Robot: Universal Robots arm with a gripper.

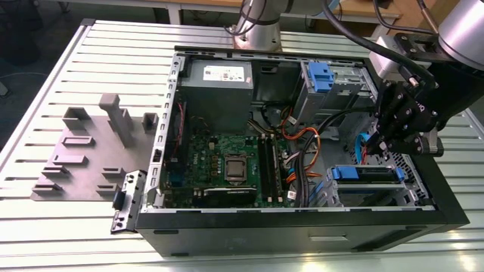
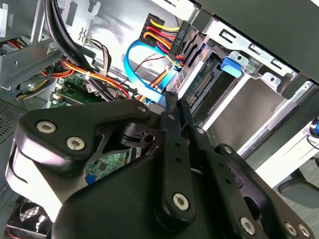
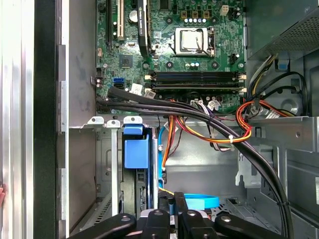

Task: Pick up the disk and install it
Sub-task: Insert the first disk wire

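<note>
The disk (image 1: 366, 173) sits in the silver drive cage (image 1: 372, 195) at the front corner of the open computer case, on the exterior view's right, its blue front edge facing up. The second wrist view shows the disk (image 2: 200, 85) edge-on with its connector end exposed. In the first wrist view its blue front edge (image 3: 135, 152) lies between the cage walls. My gripper (image 1: 382, 148) hangs just above and beside the disk, over the bundle of cables. Its fingers (image 2: 169, 107) stand pressed together with nothing between them, and the gripper (image 3: 173, 203) sits a little apart from the disk.
A grey power supply (image 1: 219, 85) fills the case's far corner, with the green motherboard (image 1: 226, 164) below it. A second cage with a blue latch (image 1: 321, 76) stands at the far right. Thick black cables (image 3: 199, 117) and a blue flat cable (image 2: 133, 59) cross near the gripper. A grey fixture plate (image 1: 83, 158) lies outside the case.
</note>
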